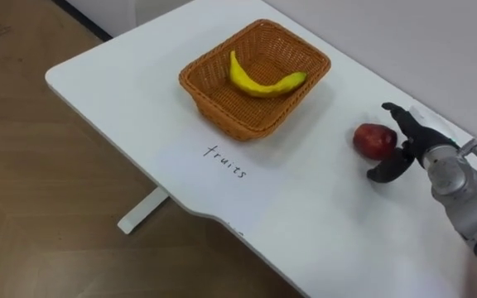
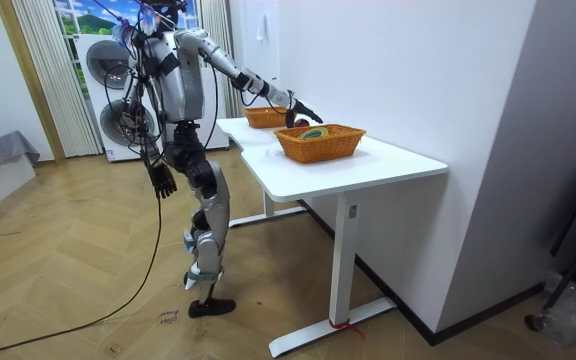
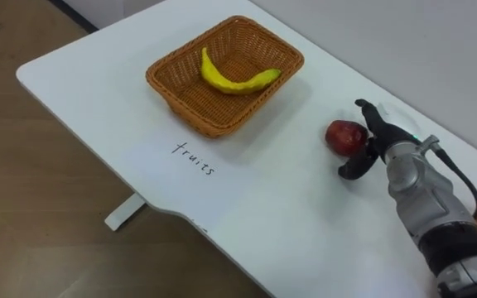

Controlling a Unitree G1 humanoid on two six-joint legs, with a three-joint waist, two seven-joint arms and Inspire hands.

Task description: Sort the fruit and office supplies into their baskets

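We see a white table (image 1: 139, 91) bearing a dark handwritten label (image 1: 225, 161). The wicker basket (image 1: 222, 112) is orange-brown with a fine woven pattern, and the banana (image 1: 265, 81) in it is bright yellow. The apple (image 1: 374, 141) is dark red. The robot's right hand (image 1: 410, 142) has black fingers on a silver-grey forearm. The floor (image 2: 68, 270) is warm brown wood laid in herringbone.

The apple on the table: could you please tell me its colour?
The apple is dark red; left eye view shows it best.

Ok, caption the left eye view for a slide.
Right hand open beside a red apple, near the fruit basket holding a banana.
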